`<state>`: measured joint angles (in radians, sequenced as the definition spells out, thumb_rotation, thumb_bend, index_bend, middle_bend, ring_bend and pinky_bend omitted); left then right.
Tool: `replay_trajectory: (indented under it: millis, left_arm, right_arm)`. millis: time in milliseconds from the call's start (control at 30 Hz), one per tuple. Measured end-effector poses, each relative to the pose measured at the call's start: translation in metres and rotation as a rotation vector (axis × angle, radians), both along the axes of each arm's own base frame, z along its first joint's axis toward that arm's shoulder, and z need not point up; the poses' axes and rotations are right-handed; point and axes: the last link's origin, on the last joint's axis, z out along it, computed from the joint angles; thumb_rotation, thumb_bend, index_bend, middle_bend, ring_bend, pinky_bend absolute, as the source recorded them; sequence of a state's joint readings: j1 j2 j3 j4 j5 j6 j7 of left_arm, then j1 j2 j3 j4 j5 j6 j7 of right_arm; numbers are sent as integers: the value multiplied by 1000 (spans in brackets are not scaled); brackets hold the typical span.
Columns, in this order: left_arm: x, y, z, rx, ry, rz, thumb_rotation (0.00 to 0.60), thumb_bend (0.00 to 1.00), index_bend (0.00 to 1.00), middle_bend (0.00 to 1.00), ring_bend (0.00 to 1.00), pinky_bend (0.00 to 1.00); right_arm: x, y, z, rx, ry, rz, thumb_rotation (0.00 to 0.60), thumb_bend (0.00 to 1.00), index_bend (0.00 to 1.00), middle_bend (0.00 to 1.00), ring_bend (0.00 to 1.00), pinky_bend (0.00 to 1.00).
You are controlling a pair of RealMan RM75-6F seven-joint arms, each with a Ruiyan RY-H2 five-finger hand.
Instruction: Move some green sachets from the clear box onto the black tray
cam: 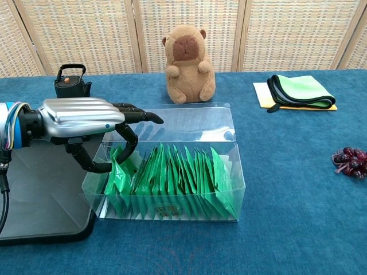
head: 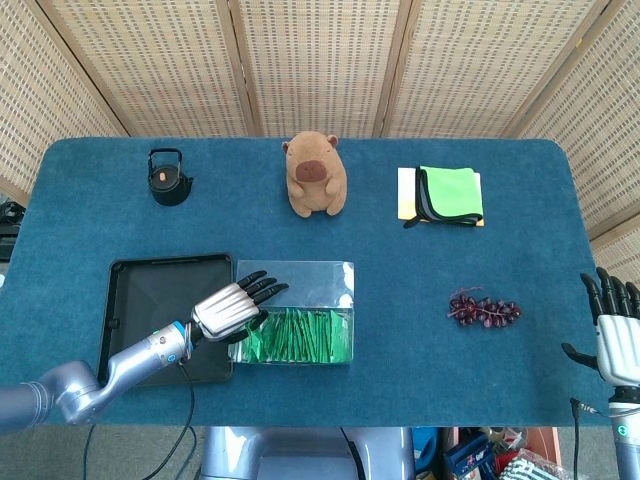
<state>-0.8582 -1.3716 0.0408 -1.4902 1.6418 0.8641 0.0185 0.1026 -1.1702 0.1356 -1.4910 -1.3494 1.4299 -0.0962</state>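
The clear box (head: 300, 275) (cam: 189, 123) stands near the table's front and holds a row of several green sachets (head: 305, 337) (cam: 178, 177) on edge. The black tray (head: 150, 285) (cam: 40, 189) lies right beside it on the left, with nothing on it. My left hand (head: 228, 308) (cam: 80, 117) hovers over the box's left end. Its thumb and one curled finger reach into the box and pinch the leftmost sachet (cam: 117, 171); the other fingers stretch out over the rim. My right hand (head: 615, 335) hangs off the table's front right corner, fingers apart, holding nothing.
At the back of the table there are a black teapot (head: 168, 177) (cam: 71, 82), a brown plush capybara (head: 316, 175) (cam: 188, 63) and a folded green cloth (head: 448, 195) (cam: 301, 90). A bunch of dark grapes (head: 484, 308) (cam: 350, 160) lies to the right of the box.
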Motion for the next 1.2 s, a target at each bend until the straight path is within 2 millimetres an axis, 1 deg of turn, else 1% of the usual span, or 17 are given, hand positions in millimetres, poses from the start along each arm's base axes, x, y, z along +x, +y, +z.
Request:
replay_trajectory:
  millis: [267, 467, 700, 933, 1200]
  left_arm:
    - [9, -1, 16, 6, -39, 6, 600, 472, 733, 0, 0, 0]
    - [20, -4, 35, 18, -95, 9, 600, 472, 741, 0, 0, 0]
    - [30, -5, 62, 37, -174, 21, 600, 473, 743, 0, 0, 0]
    - [32, -6, 76, 50, -207, 28, 600, 473, 745, 0, 0, 0]
    - [28, -7, 95, 85, -227, 31, 600, 473, 745, 0, 0, 0]
  right_arm:
    - [1, 1, 0, 0, -2, 4, 600, 0, 0, 0, 0, 0]
    - [2, 2, 1, -1, -3, 10, 600, 0, 0, 0, 0, 0]
    - [3, 2, 0, 1, -3, 13, 600, 0, 0, 0, 0, 0]
    - [4, 3, 0, 1, -4, 18, 600, 0, 0, 0, 0, 0]
    - [6, 4, -1, 7, -4, 27, 600, 0, 0, 0, 0, 0]
